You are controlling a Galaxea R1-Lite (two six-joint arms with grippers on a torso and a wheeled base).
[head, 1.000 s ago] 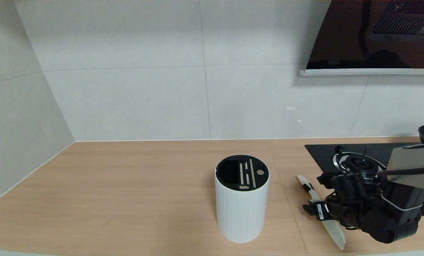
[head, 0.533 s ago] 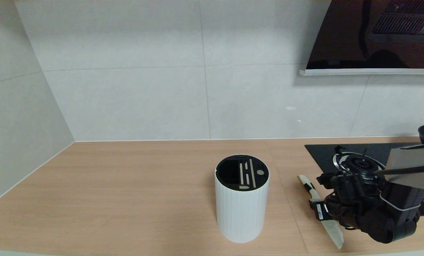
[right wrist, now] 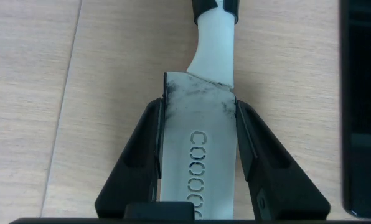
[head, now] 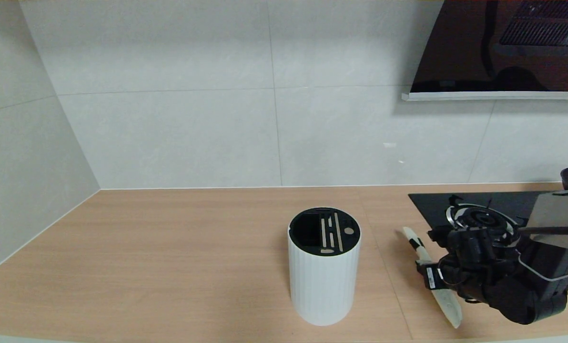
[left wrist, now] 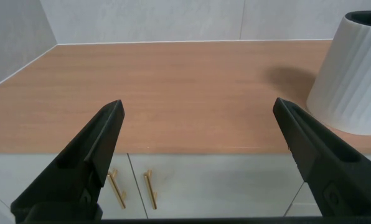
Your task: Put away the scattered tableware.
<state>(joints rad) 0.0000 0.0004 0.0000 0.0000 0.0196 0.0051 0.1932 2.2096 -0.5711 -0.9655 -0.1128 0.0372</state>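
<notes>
— Where is the knife (head: 446, 307) seen?
— Near the worktop's (head: 193, 247) front right corner, between the knife block (head: 323, 281) and the hob (head: 436, 205).
— How is it held?
— In the right wrist view, its blade is clamped by the right gripper (right wrist: 199, 134). The left gripper (left wrist: 198, 130) is spread wide.

One knife (head: 445, 305). One white holder (head: 323, 281), with one wide opening and several narrow slots in its top. One table (head: 169, 247). One hob (head: 436, 205), with one burner (head: 479, 216) in sight. One hood (head: 498, 47). Two grippers: one left gripper (left wrist: 197, 109) and one right gripper (right wrist: 198, 162), each with two fingers (left wrist: 92, 155), four in all. Two brass handles (left wrist: 149, 190) on the cupboard fronts.
</notes>
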